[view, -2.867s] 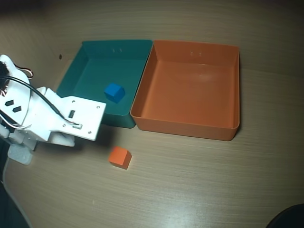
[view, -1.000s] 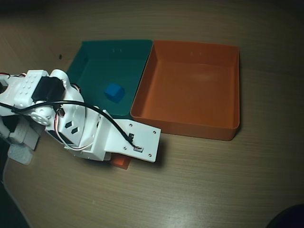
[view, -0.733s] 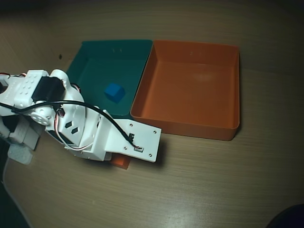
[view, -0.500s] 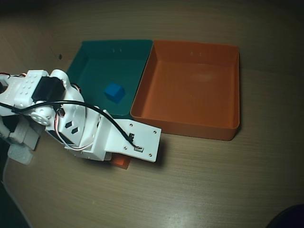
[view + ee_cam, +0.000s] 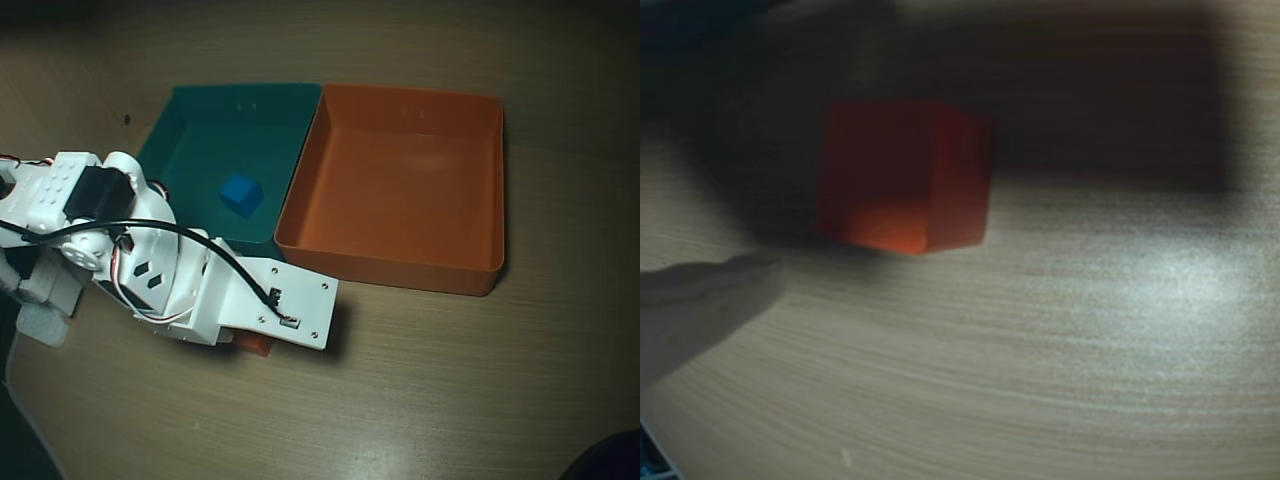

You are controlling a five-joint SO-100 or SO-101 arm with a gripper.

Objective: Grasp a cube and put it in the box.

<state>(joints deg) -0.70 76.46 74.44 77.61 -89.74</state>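
The cube point(image 5: 905, 175) sits on the table point(image 5: 1090, 350) just ahead of the gripper point(image 5: 255, 338), right under the arm and near the box point(image 5: 400, 180). Centre the fingers either side of it, then close squarely on flat faces. Only one blurred finger point(image 5: 700, 305) shows, so I cannot tell how wide the jaws stand. From overhead, only a sliver of the cube shows.

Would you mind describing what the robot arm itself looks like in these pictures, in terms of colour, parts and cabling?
In the overhead view the arm is made of white plastic parts with black servo blocks. A black cable loops across it to a flat white plate with small screw holes. Small black diamond marks sit on one link. In the wrist view only a pale, blurred finger shows.
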